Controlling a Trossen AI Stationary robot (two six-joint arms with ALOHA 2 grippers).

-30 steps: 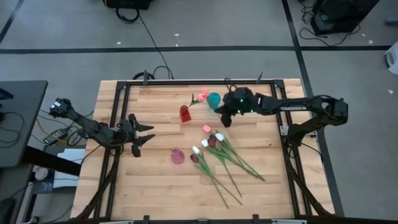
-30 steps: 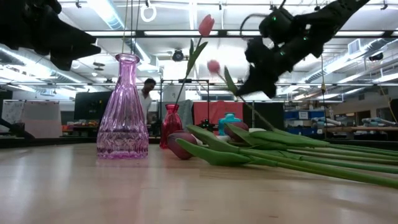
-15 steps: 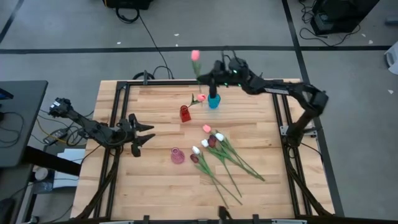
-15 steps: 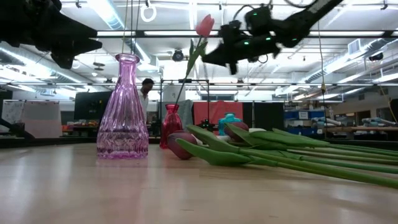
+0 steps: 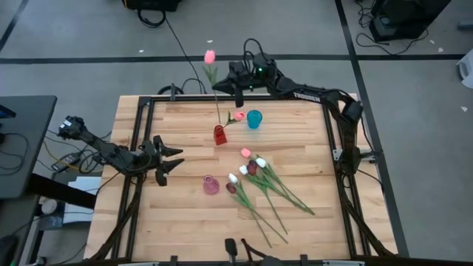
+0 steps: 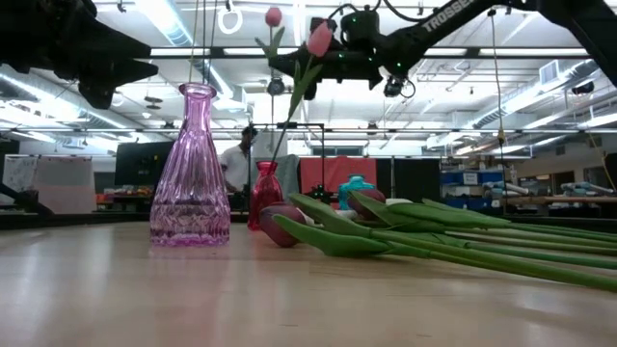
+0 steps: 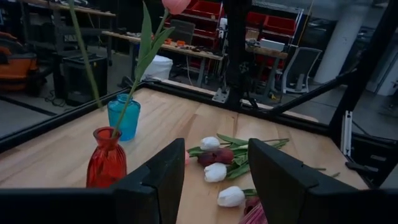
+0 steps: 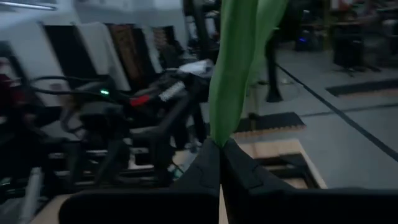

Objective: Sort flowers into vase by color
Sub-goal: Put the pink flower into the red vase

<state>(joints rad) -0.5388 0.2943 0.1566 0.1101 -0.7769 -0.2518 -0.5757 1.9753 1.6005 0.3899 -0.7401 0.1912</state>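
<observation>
My right gripper (image 5: pixel 220 87) is high over the table's far edge, shut on a pink tulip (image 5: pixel 210 56) whose head points up. The tulip's thin stem (image 7: pixel 84 56) hangs down toward the red vase (image 5: pixel 219 136). That vase holds another pink tulip (image 5: pixel 239 116), stem in its neck. A blue vase (image 5: pixel 254 119) stands right of it and a pink glass vase (image 5: pixel 211 185) stands nearer. Several pink, white and maroon tulips (image 5: pixel 260 177) lie in a pile on the table. My left gripper (image 5: pixel 168 159) waits open at the table's left. My right gripper pinches the pink tulip's green stem and leaf (image 8: pixel 217 134) between its two shut fingers, partway along the stem. The fingers come level from the table's right and lie across the stem. The tulip is lifted clear and near upright, head up, lower stem hanging free.
A black metal frame (image 5: pixel 140 148) runs round the wooden table. A person (image 6: pixel 236 159) stands in the room beyond the far edge. Bare wood lies at the near left and the right of the table.
My right gripper has risen from beside the blue vase, gone to the table's far edge, then toward the left, carrying the pink tulip. The tulip has turned nearly upright, and its head now stands beyond the far edge, above the red vase's side.
</observation>
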